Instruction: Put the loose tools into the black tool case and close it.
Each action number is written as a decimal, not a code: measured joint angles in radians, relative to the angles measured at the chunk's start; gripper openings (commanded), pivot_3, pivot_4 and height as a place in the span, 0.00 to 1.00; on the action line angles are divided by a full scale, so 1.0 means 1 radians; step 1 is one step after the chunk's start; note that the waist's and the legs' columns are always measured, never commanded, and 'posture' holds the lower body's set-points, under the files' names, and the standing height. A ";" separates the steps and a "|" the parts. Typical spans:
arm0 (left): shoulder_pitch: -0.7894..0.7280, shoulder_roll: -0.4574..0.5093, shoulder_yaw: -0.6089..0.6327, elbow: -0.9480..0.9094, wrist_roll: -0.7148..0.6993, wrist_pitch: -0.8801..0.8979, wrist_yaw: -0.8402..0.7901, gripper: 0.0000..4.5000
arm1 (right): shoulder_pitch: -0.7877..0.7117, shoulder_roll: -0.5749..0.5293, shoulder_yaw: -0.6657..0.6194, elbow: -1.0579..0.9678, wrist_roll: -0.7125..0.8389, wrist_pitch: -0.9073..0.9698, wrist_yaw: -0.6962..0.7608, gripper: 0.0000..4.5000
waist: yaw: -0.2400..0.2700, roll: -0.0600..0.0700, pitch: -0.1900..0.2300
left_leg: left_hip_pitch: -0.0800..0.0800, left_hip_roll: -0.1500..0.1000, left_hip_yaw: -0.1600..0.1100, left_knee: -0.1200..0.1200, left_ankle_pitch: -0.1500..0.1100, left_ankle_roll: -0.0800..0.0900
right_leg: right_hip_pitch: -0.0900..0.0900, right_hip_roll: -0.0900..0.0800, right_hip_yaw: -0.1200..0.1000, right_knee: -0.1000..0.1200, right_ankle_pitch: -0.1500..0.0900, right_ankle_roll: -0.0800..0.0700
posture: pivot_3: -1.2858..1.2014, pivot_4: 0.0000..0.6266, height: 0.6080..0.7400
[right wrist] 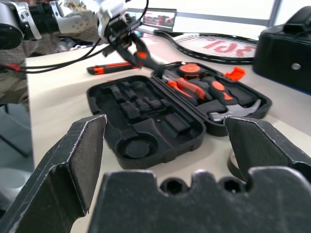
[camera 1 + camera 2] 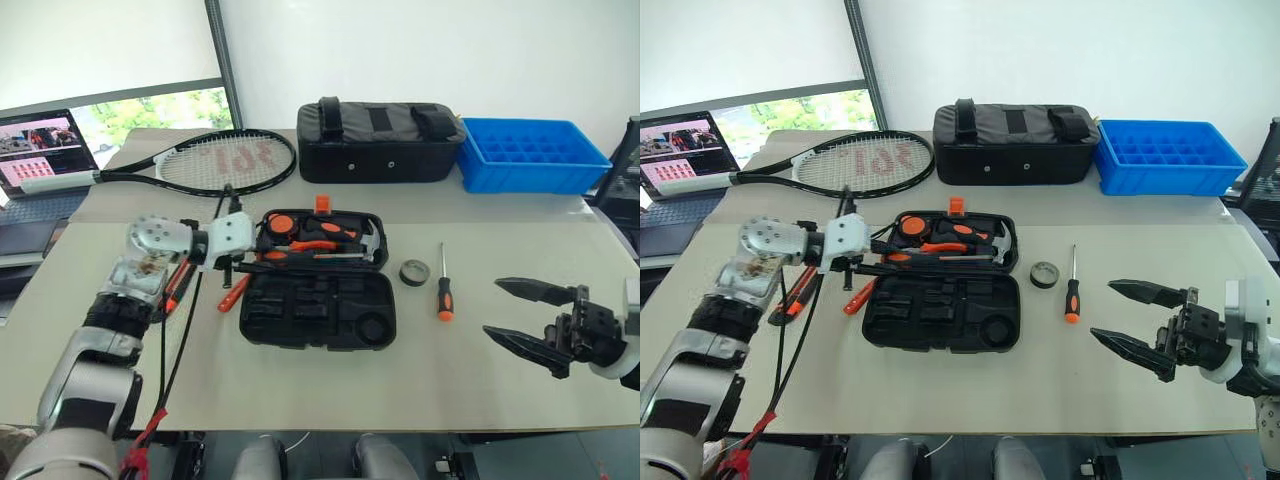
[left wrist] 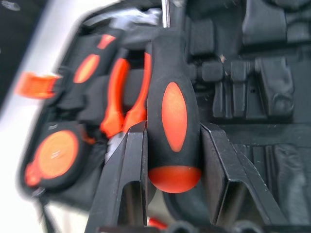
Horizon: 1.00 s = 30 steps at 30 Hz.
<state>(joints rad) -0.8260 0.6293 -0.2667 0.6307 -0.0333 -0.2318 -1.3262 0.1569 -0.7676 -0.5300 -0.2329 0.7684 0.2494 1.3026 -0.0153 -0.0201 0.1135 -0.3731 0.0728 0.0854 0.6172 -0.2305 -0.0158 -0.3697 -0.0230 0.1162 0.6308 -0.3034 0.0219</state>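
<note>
Left gripper [image 3: 172, 160] clamped on screwdriver [image 3: 172, 116] handle, over left edge of open black tool case [image 2: 318, 312]. Right gripper [image 2: 530, 315] spread wide, empty, right of case. Second screwdriver [image 2: 444, 285], tape roll [image 2: 414, 271] loose beside case's right side. Risk: shaft missing slot, snagging seated tools, blocking lid.

Case front: bare table [image 2: 420, 385], free approach.
Case right: tape roll [image 2: 414, 271], screwdriver [image 2: 444, 287] obstruct.
Behind: racket [image 2: 215, 160], bag [image 2: 380, 140].

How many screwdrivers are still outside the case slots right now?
2: one screwdriver lies on the table right of the tape roll; the other is clamped in the left gripper over the open case.
</note>
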 measured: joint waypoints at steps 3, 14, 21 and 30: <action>-0.047 -0.021 -0.037 0.102 0.048 -0.059 -0.042 0.21 | 0.025 0.003 -0.008 -0.026 0.000 0.000 -0.014 1.00 | 0.000 0.000 0.000 | 0.000 0.000 0.000 0.000 0.000 0.000 | 0.000 0.000 0.001 0.000 0.000 0.000 | 0.52 0.24 0.75; -0.103 -0.071 -0.051 0.259 0.117 -0.138 -0.041 0.21 | 0.055 0.005 -0.038 -0.059 0.002 0.000 -0.043 1.00 | 0.003 0.000 0.000 | -0.001 -0.001 -0.002 0.004 0.000 0.000 | 0.000 0.000 0.000 0.002 0.000 0.001 | 0.52 0.24 0.75; -0.127 -0.088 -0.065 0.322 0.165 -0.163 -0.010 0.50 | 0.048 0.005 -0.038 -0.064 0.002 0.000 -0.048 1.00 | 0.003 -0.001 0.001 | -0.002 -0.001 -0.004 0.010 0.000 0.001 | 0.000 0.000 -0.001 0.008 -0.001 0.002 | 0.52 0.24 0.75; -0.160 -0.071 -0.057 0.317 0.191 -0.188 0.028 0.93 | 0.046 0.005 -0.038 -0.065 0.002 0.000 -0.048 1.00 | 0.000 -0.001 0.001 | -0.002 -0.003 -0.007 0.010 0.001 0.003 | 0.000 0.000 0.000 0.012 -0.005 0.008 | 0.52 0.24 0.75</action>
<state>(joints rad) -0.9857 0.5585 -0.3237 0.9476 0.1576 -0.4196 -1.2983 0.2029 -0.7626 -0.5680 -0.2984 0.7705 0.2495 1.2543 -0.0152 -0.0211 0.1145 -0.3753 0.0696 0.0788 0.6275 -0.2296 -0.0128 -0.3699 -0.0227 0.1165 0.6426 -0.3079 0.0302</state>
